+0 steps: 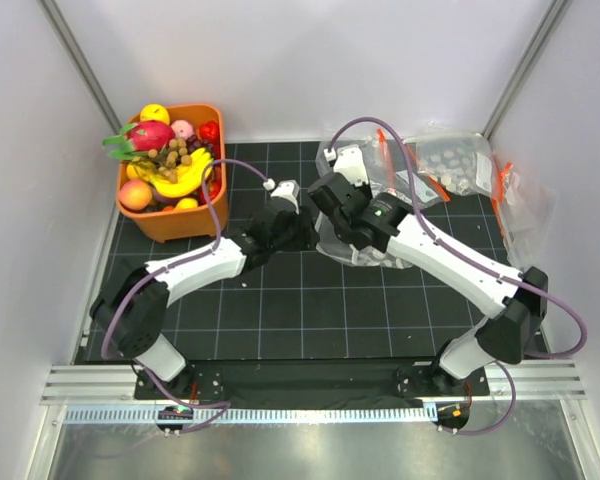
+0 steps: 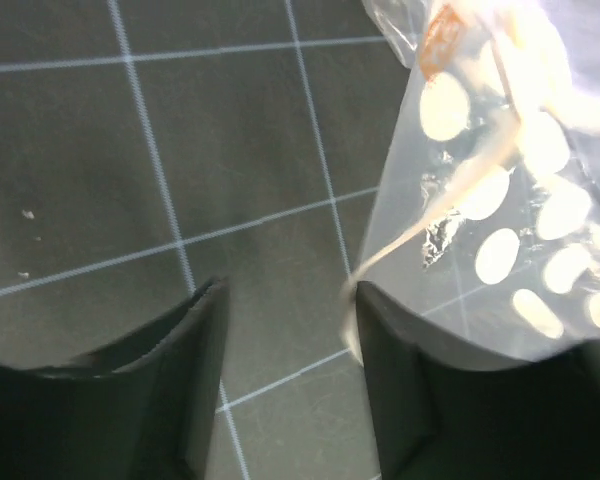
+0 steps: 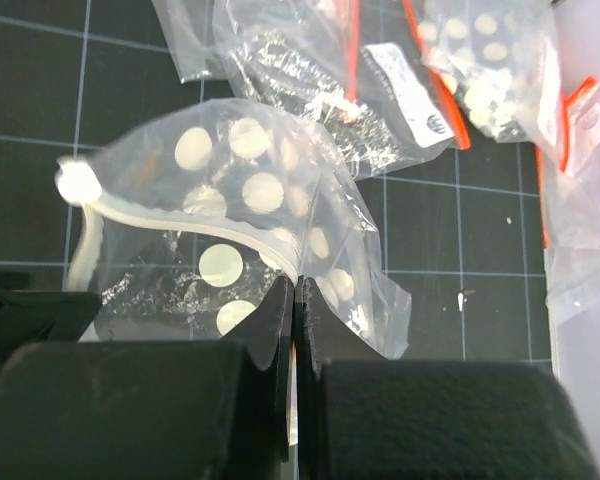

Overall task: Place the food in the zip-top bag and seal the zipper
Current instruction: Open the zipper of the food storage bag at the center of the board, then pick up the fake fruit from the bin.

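The zip-top bag (image 3: 250, 190), clear with pale dots, stands puffed up on the black mat at mid-table (image 1: 358, 248). My right gripper (image 3: 295, 285) is shut on its mouth edge, pinching the white zipper (image 3: 180, 222). My left gripper (image 2: 290, 290) is open just left of the bag (image 2: 500, 220); the zipper (image 2: 450, 195) brushes the inner face of its right finger, and only mat shows between the jaws. The food lies in the orange bin (image 1: 180, 228): the banana bunch (image 1: 180, 180), brown balls (image 1: 175, 152) and peach (image 1: 135, 193).
A magenta dragon fruit (image 1: 148, 135) and other toy fruit share the bin. Several spare clear bags with orange-red strips (image 1: 450, 165) lie at the back right, right behind the held bag (image 3: 380, 80). White walls and metal posts enclose the mat.
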Controlling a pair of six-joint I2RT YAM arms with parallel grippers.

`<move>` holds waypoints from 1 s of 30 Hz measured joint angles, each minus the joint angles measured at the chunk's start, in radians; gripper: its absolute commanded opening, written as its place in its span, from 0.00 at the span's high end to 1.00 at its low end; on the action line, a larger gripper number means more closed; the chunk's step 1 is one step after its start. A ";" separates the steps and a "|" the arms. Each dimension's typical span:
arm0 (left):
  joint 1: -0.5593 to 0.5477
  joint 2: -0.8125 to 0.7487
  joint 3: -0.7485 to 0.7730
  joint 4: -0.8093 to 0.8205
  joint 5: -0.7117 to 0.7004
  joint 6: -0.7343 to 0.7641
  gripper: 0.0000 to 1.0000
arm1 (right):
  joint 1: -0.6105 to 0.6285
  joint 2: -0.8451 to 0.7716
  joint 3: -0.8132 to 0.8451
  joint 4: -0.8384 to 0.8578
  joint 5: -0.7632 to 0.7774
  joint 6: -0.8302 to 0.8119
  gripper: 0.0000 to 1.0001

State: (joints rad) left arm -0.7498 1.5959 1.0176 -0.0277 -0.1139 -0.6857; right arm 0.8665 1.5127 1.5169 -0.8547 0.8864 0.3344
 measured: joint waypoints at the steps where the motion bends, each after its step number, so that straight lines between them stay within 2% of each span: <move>1: 0.011 -0.003 0.005 -0.008 0.008 0.007 0.33 | -0.008 0.011 -0.001 0.001 -0.011 0.000 0.99; 4: 0.032 -0.030 0.016 -0.051 0.014 0.024 0.17 | -0.046 0.051 -0.015 0.018 -0.064 0.000 0.99; 11: 0.097 -0.225 0.061 -0.243 -0.011 0.058 0.00 | -0.119 0.083 -0.070 0.066 -0.164 0.002 0.99; 15: 0.238 -0.369 0.067 -0.328 -0.059 0.039 0.00 | -0.131 0.083 -0.080 0.088 -0.187 0.002 0.99; 21: 0.507 -0.467 0.068 -0.373 -0.111 -0.015 0.00 | -0.131 0.083 -0.081 0.116 -0.225 0.000 0.99; 25: 0.657 -0.418 0.108 -0.404 -0.130 -0.025 0.00 | -0.131 0.083 -0.089 0.136 -0.247 0.000 0.99; 30: 0.719 -0.296 0.188 -0.422 -0.172 -0.024 0.15 | -0.131 0.083 -0.097 0.145 -0.273 0.000 0.99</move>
State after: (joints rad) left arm -0.0303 1.2999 1.2053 -0.4496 -0.2859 -0.7094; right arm 0.7357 1.5959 1.4197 -0.7101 0.6132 0.3344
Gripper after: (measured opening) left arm 0.902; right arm 0.042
